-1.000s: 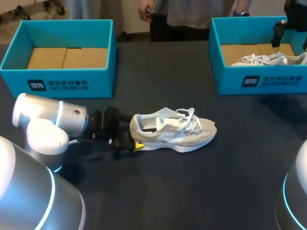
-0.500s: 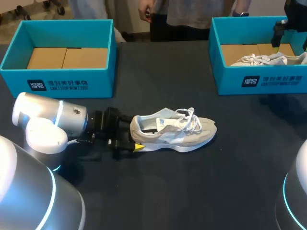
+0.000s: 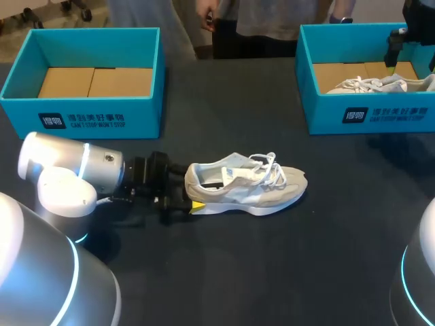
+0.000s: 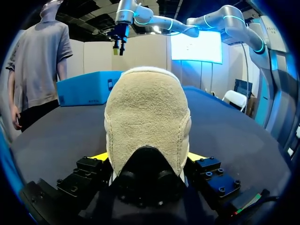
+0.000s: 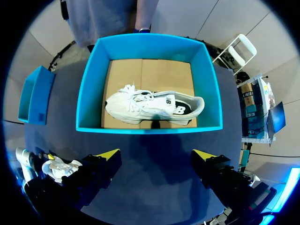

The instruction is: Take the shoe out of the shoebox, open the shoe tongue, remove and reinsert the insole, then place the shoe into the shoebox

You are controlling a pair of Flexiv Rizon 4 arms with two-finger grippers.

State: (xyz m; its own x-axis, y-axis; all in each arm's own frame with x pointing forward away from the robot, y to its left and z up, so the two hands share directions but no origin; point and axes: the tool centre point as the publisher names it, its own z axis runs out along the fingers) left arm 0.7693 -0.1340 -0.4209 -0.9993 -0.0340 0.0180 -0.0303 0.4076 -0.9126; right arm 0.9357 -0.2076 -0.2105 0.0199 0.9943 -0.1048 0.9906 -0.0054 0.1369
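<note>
A beige-and-white shoe (image 3: 251,187) stands upright on the dark table, toe pointing right. My left gripper (image 3: 187,197) is at its heel. In the left wrist view the heel (image 4: 147,112) fills the gap between the fingers, with a yellow tip on each side, and the gripper (image 4: 149,157) is open around it. My right gripper (image 3: 394,60) hangs open above the right shoebox (image 3: 370,112). The right wrist view looks straight down into that box (image 5: 89,93), with nothing between the right gripper's (image 5: 156,154) fingers.
An empty blue shoebox (image 3: 81,109) with a cardboard floor stands at the back left. A second, white shoe (image 5: 152,105) lies in the right box. Bare table stretches in front of and to the right of the beige shoe.
The left gripper's near yellow tip has edged in slightly toward the heel. The shoe and the right arm have not moved.
</note>
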